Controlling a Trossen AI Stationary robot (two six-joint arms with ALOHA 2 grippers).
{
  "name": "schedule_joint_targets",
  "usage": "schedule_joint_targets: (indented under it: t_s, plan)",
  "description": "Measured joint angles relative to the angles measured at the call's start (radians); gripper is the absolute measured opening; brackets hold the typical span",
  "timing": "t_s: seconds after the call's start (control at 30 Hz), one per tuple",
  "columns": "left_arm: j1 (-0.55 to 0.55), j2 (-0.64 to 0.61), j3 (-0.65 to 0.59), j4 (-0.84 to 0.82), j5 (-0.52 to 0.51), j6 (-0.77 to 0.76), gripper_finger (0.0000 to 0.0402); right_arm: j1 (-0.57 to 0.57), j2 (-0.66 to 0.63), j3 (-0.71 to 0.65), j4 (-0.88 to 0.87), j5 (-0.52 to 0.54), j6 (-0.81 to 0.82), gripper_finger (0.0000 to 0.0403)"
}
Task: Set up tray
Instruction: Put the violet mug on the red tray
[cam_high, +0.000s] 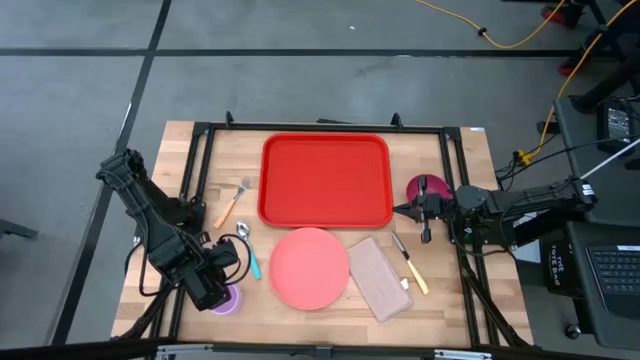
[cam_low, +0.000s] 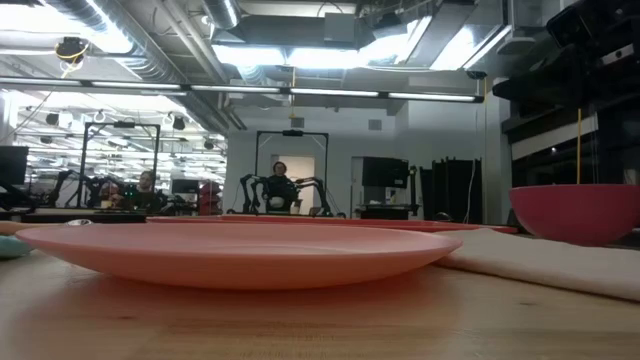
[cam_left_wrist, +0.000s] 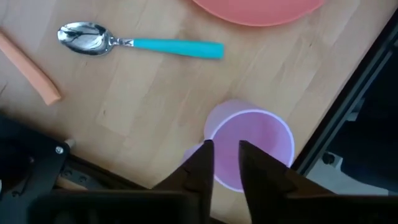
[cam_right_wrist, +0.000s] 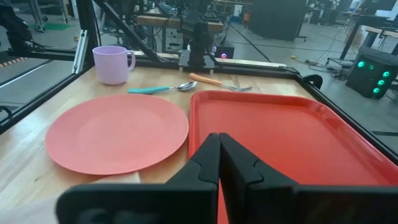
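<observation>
Left gripper (cam_high: 222, 292) sits at the table's near-left corner, over the cup (cam_high: 228, 299). In the left wrist view its fingers (cam_left_wrist: 202, 163) hang above the rim of the cup (cam_left_wrist: 252, 146), slightly apart, holding nothing.

Next over: fork (cam_high: 232, 201) with orange handle, then spoon (cam_high: 246, 245) with teal handle, both on bare wood left of the tray (cam_high: 326, 181). Tray lies flat at the table's far centre, nothing on it. Plate (cam_high: 309, 268) sits just in front of the tray, apart from it. Napkin (cam_high: 379, 277) is right of the plate, knife (cam_high: 410, 265) beside that, bowl (cam_high: 427, 187) just off the tray's right edge.

Right gripper (cam_high: 408, 209) hangs at the tray's right side near the bowl, fingers together, holding nothing; right wrist view shows it looking across the tray (cam_right_wrist: 292, 134).

Progress: looks like barely started. Every item is off the tray. Plate, bowl, cup, cutlery and napkin likely all left to load.
</observation>
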Motion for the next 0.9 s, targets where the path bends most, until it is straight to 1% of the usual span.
schedule_joint_targets:
  t_s: [0.13,0.27,0.47,0.67,0.9]
  plan:
    - [0.000,0.000,0.000,0.006,-0.002,-0.002,0.0111,0.000,0.000,0.000,0.001,0.000,0.000,0.0011]
    - [0.000,0.001,0.000,0.019,-0.003,-0.001,0.0127,0.000,0.000,0.000,0.019,0.001,-0.020,0.0012]
    - [0.000,0.001,0.000,0.019,-0.004,0.000,0.0132,0.000,0.000,0.000,0.035,0.001,-0.048,0.0006]
    - [0.000,0.001,0.000,0.018,-0.019,0.001,0.0132,0.000,0.000,0.000,0.035,0.002,-0.048,0.0015]
    - [0.000,0.002,0.000,0.018,-0.024,0.001,0.0132,0.000,0.000,0.000,0.034,0.002,-0.053,0.0006]
